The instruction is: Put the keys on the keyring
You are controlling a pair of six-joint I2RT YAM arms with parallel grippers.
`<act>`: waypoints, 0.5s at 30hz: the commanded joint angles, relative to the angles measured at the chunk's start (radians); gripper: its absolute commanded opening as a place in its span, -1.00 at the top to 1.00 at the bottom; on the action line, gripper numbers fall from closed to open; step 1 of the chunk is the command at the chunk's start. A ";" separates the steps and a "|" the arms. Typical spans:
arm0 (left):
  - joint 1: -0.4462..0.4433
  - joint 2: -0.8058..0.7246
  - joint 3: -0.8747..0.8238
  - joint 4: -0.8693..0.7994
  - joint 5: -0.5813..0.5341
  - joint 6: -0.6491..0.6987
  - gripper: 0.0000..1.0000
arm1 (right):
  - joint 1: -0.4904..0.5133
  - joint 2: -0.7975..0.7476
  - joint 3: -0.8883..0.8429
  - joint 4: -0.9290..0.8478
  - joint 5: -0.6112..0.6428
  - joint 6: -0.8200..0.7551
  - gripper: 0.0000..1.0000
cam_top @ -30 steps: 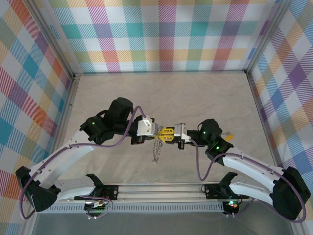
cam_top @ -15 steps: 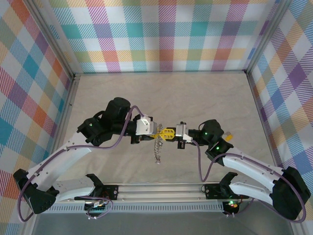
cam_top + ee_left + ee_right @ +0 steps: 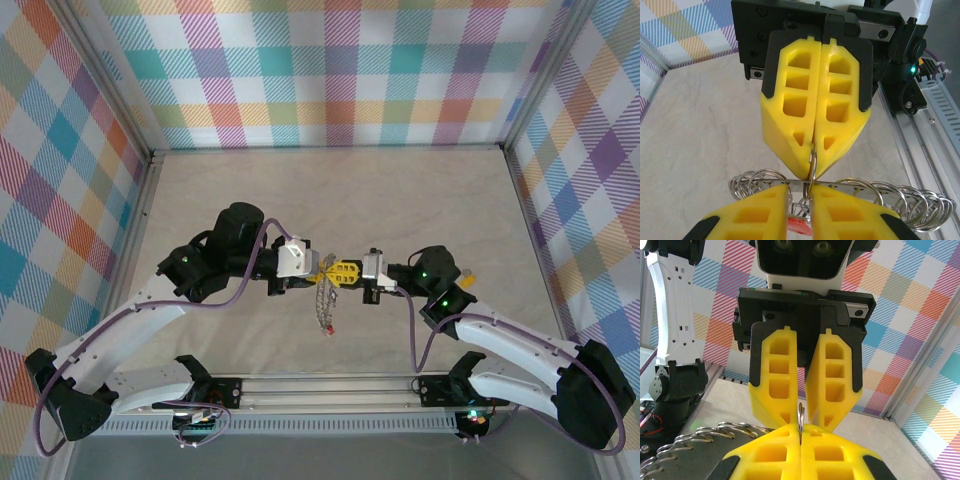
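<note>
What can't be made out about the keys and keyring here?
Top view: keys too small; just a red speck on the silvery coiled metal keyring.
Left wrist view: red plastic key head, cut by the bottom edge, behind the left gripper's fingers.
Right wrist view: small silvery ring, lower part inside the right gripper.

Bright, even light; soft shadows

A robotics lab test cell: a beige table boxed in at 9, 12 and 3 o'clock by plaid-printed walls on aluminium posts, with two robot arms bolted to a metal rail at 6 o'clock.
</note>
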 commanded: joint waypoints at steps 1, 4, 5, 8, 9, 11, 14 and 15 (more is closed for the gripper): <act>0.006 -0.010 -0.002 0.044 0.052 -0.005 0.65 | 0.007 0.000 -0.005 0.078 -0.036 0.019 1.00; 0.007 -0.008 0.004 0.047 0.063 -0.005 0.63 | 0.006 0.002 -0.002 0.064 -0.044 0.013 1.00; 0.007 -0.011 0.004 0.050 0.066 -0.006 0.63 | 0.006 0.002 -0.002 0.061 -0.045 0.011 1.00; 0.006 -0.017 0.000 0.064 0.070 -0.017 0.59 | 0.007 0.000 -0.001 0.052 -0.043 0.006 1.00; 0.007 -0.018 -0.002 0.066 0.072 -0.019 0.58 | 0.006 -0.002 -0.001 0.049 -0.043 0.004 1.00; 0.006 -0.019 -0.002 0.067 0.073 -0.020 0.57 | 0.007 -0.003 -0.002 0.042 -0.040 -0.002 1.00; 0.006 -0.019 -0.003 0.067 0.075 -0.020 0.54 | 0.006 -0.004 -0.002 0.035 -0.034 -0.005 1.00; 0.007 -0.020 -0.003 0.067 0.074 -0.019 0.54 | 0.006 -0.003 -0.003 0.034 -0.032 -0.006 1.00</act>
